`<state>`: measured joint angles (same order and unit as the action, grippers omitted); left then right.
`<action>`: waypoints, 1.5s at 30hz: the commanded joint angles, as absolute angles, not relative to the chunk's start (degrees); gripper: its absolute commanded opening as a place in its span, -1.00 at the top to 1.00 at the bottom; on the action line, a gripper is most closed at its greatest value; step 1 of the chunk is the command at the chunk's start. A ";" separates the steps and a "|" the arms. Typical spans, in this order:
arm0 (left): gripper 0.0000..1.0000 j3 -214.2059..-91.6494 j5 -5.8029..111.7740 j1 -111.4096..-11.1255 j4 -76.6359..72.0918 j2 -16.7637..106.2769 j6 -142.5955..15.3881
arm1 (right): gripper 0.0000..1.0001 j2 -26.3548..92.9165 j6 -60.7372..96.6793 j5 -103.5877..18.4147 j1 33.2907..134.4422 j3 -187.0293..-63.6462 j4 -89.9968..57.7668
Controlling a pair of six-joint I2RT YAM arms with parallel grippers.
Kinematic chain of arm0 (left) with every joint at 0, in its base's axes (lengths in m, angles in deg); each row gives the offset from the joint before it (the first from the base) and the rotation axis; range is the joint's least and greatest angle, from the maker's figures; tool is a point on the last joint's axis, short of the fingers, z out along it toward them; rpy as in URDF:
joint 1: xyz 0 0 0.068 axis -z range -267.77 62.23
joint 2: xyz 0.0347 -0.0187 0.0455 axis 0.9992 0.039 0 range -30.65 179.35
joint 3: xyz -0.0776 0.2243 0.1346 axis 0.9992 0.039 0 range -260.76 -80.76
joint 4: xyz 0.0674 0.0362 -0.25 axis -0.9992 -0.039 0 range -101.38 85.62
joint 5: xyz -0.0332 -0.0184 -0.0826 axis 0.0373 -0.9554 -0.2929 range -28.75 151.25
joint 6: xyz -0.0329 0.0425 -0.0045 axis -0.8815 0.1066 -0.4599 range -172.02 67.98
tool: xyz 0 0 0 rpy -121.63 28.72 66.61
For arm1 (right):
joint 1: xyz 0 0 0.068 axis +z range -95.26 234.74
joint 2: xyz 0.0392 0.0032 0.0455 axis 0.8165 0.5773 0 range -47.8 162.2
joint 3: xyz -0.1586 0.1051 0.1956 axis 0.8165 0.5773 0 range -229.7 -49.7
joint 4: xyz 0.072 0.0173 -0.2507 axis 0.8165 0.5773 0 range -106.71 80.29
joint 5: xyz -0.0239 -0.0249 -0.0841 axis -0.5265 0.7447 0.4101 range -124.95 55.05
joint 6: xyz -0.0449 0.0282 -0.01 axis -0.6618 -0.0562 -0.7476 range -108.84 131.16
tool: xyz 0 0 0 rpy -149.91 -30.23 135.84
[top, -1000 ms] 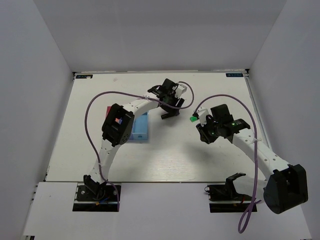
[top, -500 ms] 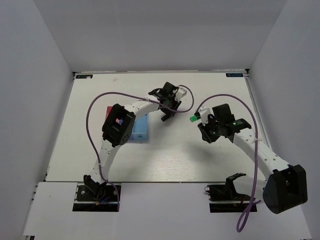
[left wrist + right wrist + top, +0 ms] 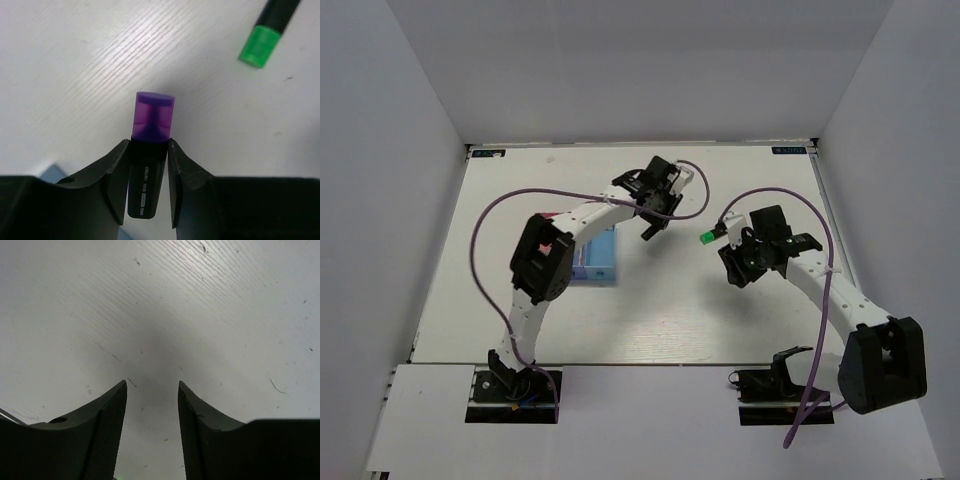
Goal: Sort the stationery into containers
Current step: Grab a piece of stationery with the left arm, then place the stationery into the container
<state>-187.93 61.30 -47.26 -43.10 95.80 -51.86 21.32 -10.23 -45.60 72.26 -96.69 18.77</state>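
My left gripper point(image 3: 149, 145) is shut on a black highlighter with a purple end point(image 3: 153, 116) and holds it above the table. In the top view the left gripper point(image 3: 650, 222) is just right of the light blue container point(image 3: 603, 258), whose corner shows in the left wrist view point(image 3: 49, 171). The other two containers are mostly hidden under the left arm. A black highlighter with a green end point(image 3: 706, 238) lies on the table between the grippers; it also shows in the left wrist view point(image 3: 260, 45). My right gripper point(image 3: 152, 385) is open and empty over bare table, just right of it point(image 3: 734, 264).
The white table point(image 3: 650, 310) is walled by white panels at the back and both sides. Purple cables loop over both arms point(image 3: 510, 205). No other stationery shows.
My left gripper has drawn slightly back toward the far edge with the purple highlighter, and the left elbow has swung left. The right gripper has barely shifted.
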 commanded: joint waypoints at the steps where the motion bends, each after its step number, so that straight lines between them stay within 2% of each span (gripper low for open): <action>1: 0.99 -180.40 63.96 -47.78 -40.59 77.50 -58.86 | 0.03 22.77 -10.64 -46.72 71.35 -96.90 18.88; 5: 0.99 -164.74 71.96 -47.78 -33.14 64.31 -63.62 | 0.21 23.30 -10.55 -47.60 70.56 -96.90 19.15; 6: 0.99 -162.78 73.71 -47.78 -32.25 62.79 -65.02 | 0.38 23.39 -10.64 -47.78 70.47 -97.16 19.32; 8: 0.99 -158.03 81.27 -47.86 -31.53 58.49 -66.34 | 0.85 23.57 -10.64 -48.74 70.12 -97.25 19.59; 9: 0.99 -157.67 82.68 -47.95 -32.06 58.04 -67.39 | 1.00 24.09 -10.47 -49.27 69.95 -97.34 19.76; 10: 0.99 -156.88 86.09 -48.04 -32.93 57.51 -67.40 | 1.00 24.01 -10.55 -49.53 69.94 -97.60 20.20; 16: 0.99 -156.43 89.64 -48.30 -34.87 59.34 -67.76 | 1.00 25.33 -10.64 -50.24 69.33 -98.04 20.73; 17: 0.99 -156.43 91.29 -48.22 -34.87 60.13 -67.58 | 0.97 25.33 -10.64 -50.33 69.24 -98.13 20.64; 24: 0.99 -156.17 92.54 -49.89 -34.70 64.27 -69.51 | 0.37 25.24 -10.81 -51.55 68.36 -98.48 21.26; 25: 0.96 -156.17 92.27 -50.32 -35.05 64.53 -69.86 | 0.33 25.15 -10.73 -51.56 68.10 -98.48 21.17; 28: 0.68 -155.82 91.57 -50.68 -35.05 66.12 -70.39 | 0.25 24.89 -10.73 -51.91 68.01 -98.57 21.52; 29: 0.40 -155.03 91.57 -50.76 -34.61 66.21 -70.31 | 0.21 24.62 -10.82 -52.08 68.10 -98.66 21.61; 35: 0.20 -154.76 91.13 -50.94 -33.73 66.82 -70.92 | 0.19 24.18 -10.82 -52.44 67.57 -98.66 21.79; 37: 0.17 -155.55 90.95 -50.77 -34.25 67.00 -71.01 | 0.12 24.36 -10.90 -52.61 67.57 -98.66 21.70; 39: 0.08 -155.73 90.78 -50.85 -34.52 66.91 -71.10 | -0.05 24.27 -10.90 -52.52 67.40 -98.75 21.79; 40: 0.02 -155.82 90.78 -50.85 -34.78 66.91 -71.10 | -0.19 24.44 -10.99 -52.52 67.48 -98.75 21.87; 45: -0.11 -155.73 90.78 -50.85 -35.22 66.03 -71.10 | -0.29 24.36 -11.17 -52.79 67.22 -98.83 22.05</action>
<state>-154.62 90.59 -50.69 -34.59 67.70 -70.50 25.13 -10.51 -51.70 67.60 -96.79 20.89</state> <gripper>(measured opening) 0.542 0.640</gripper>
